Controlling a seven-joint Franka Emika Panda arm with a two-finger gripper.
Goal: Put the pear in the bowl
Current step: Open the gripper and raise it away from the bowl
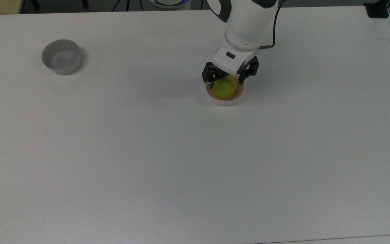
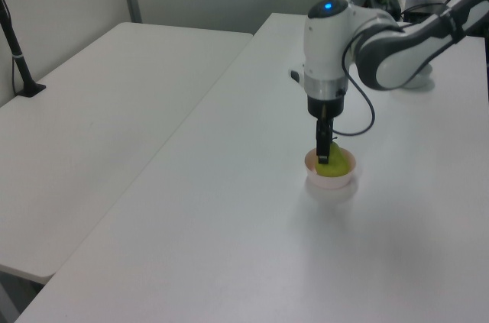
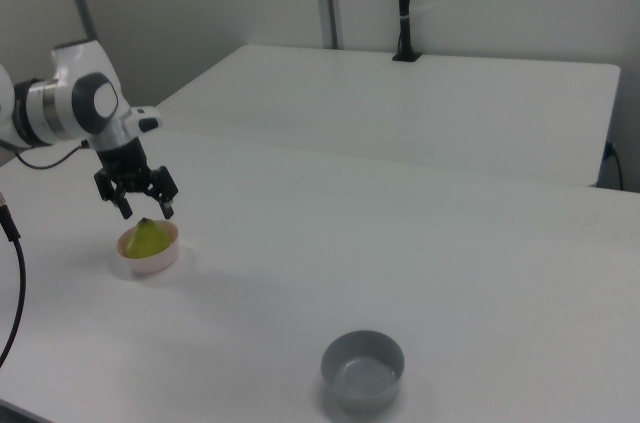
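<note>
Pear (image 1: 224, 88) sits inside the pink bowl (image 1: 215, 99), directly below the gripper (image 1: 229, 76). Its fingers are spread apart, clear above the fruit, holding nothing

A wide white table (image 1: 181, 162) carries 2 small bowls set well apart. A pink bowl (image 1: 224, 100) stands near the far edge in the top view, and a grey bowl (image 1: 61, 61) stands toward the top view's left.

Matt white table (image 1: 181, 169); translucent plastic bowl (image 1: 215, 100); smooth pear (image 1: 224, 88).
</note>
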